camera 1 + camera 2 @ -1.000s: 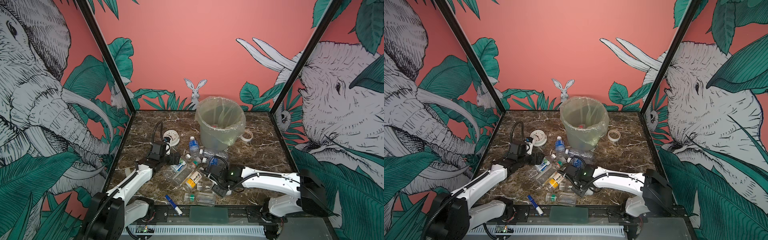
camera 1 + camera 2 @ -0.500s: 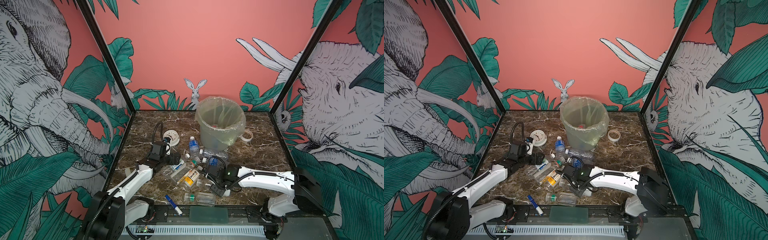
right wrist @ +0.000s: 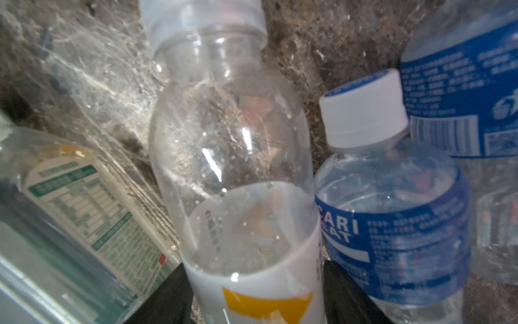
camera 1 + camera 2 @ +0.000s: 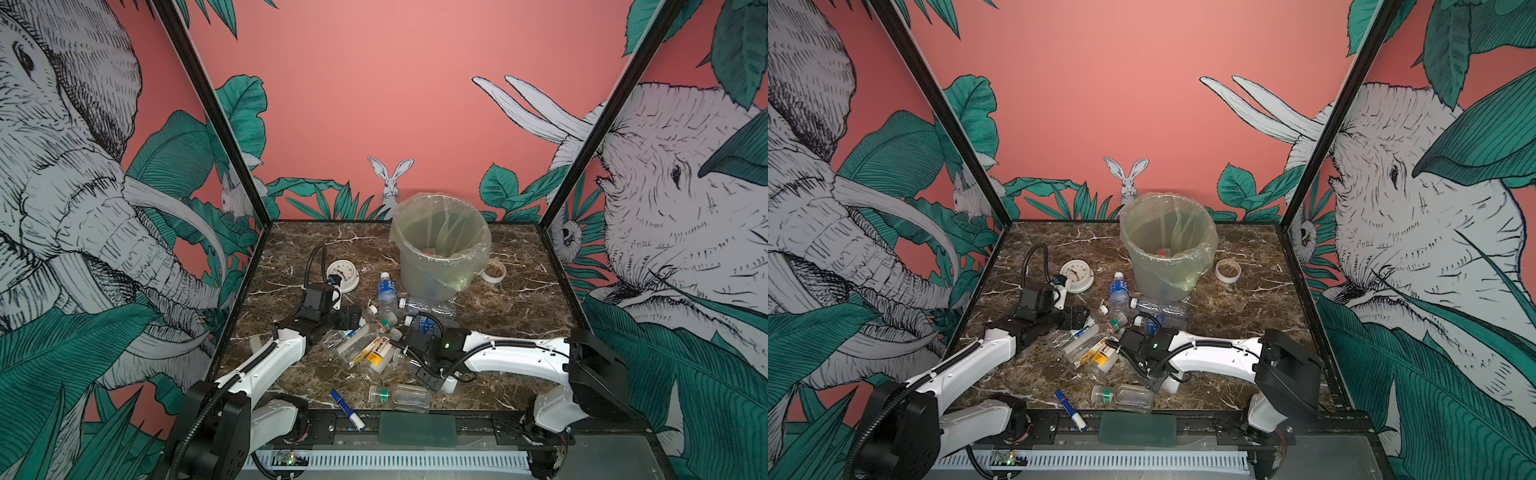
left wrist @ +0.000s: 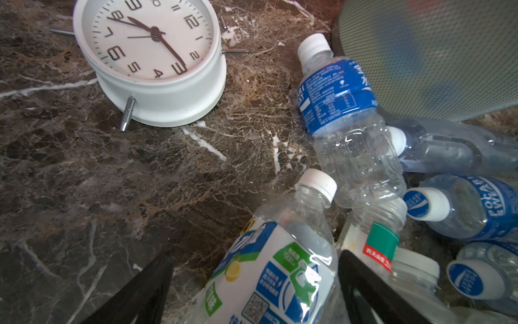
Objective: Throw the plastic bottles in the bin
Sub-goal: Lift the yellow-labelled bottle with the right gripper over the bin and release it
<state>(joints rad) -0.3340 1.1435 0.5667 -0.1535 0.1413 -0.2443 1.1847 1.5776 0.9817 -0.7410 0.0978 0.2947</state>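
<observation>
The bottles [image 4: 376, 332] are lying in a heap in the middle of the table [image 4: 519, 299], and the bin [image 4: 428, 286] is standing just behind them, on the far side. The right gripper [image 3: 253, 268] is reaching left into the heap. Its fingers [image 3: 344, 294] are sitting on both sides of the bottle with the white and yellow label [image 3: 238, 157], but I cannot tell if they are squeezing it. This bottle is lying flat, straight ahead of the gripper, and its cap seems to be pointing left and a little far. The left gripper [image 5: 256, 254] is gaping wide around a bottle with a green and blue label [image 5: 269, 277] without pinching it. That bottle's cap is pointing far and right, toward the bin.
</observation>
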